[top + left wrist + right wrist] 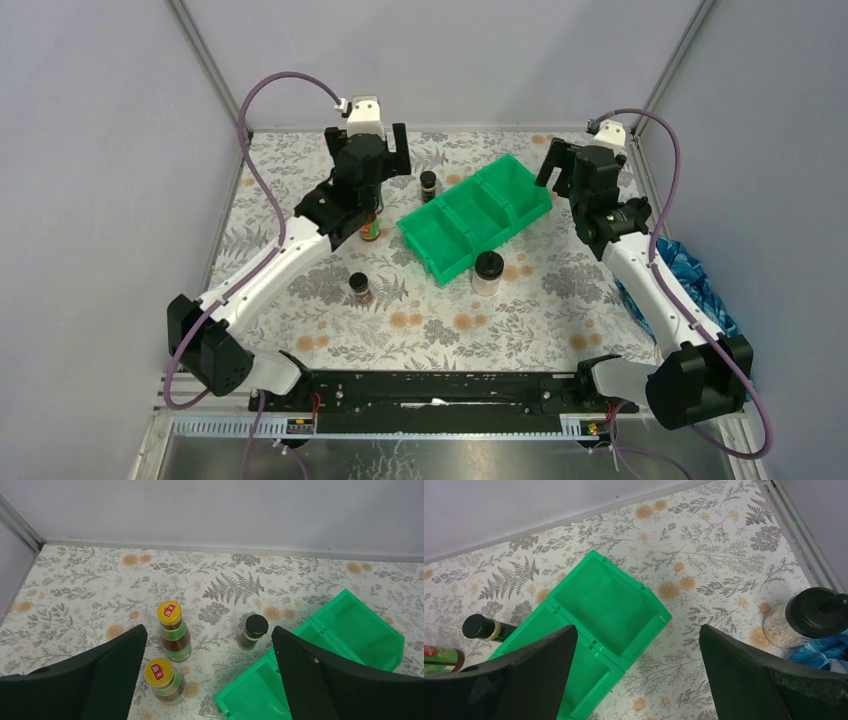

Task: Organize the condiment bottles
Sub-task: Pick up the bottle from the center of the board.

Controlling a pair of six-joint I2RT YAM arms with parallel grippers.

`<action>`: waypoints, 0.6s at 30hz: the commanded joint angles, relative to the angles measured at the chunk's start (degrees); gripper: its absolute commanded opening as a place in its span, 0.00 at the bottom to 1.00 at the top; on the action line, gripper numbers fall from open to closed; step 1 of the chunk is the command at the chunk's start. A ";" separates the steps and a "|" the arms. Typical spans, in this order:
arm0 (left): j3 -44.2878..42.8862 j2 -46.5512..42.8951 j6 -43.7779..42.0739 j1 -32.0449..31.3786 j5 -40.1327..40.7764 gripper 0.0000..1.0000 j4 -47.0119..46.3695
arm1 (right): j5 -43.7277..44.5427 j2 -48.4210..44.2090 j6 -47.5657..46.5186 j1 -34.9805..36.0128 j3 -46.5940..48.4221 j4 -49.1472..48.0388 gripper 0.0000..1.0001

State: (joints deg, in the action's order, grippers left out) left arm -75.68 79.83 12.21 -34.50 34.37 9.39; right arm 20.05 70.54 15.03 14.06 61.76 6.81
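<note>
I am holding my left gripper [207, 630] and right gripper [638, 629] apart, empty. The bottles [172, 630] beside the bin [350, 625] are looking hard and slippery, so I am aiming at the fat middle.

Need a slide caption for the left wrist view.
Open left end effector above two upright yellow-capped bottles and a black-capped jar, green bin at right.

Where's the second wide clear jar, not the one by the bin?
Right wrist view: the clear jar stands near the table's right edge beside the blue plastic, right of the green bin.
</note>
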 commanded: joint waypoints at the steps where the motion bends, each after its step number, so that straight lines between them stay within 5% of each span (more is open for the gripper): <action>1: -3.51 2.09 4.25 2.79 -1.49 0.99 3.64 | 0.02 -2.75 0.57 0.70 -2.02 -5.64 1.00; 18: -12.54 13.12 12.05 9.19 -3.15 0.99 18.00 | -1.85 -3.83 0.58 0.70 -4.60 -9.75 1.00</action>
State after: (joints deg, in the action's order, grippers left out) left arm -86.37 91.90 22.22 -26.28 32.10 22.20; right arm 18.26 66.72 15.51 14.26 57.30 -1.21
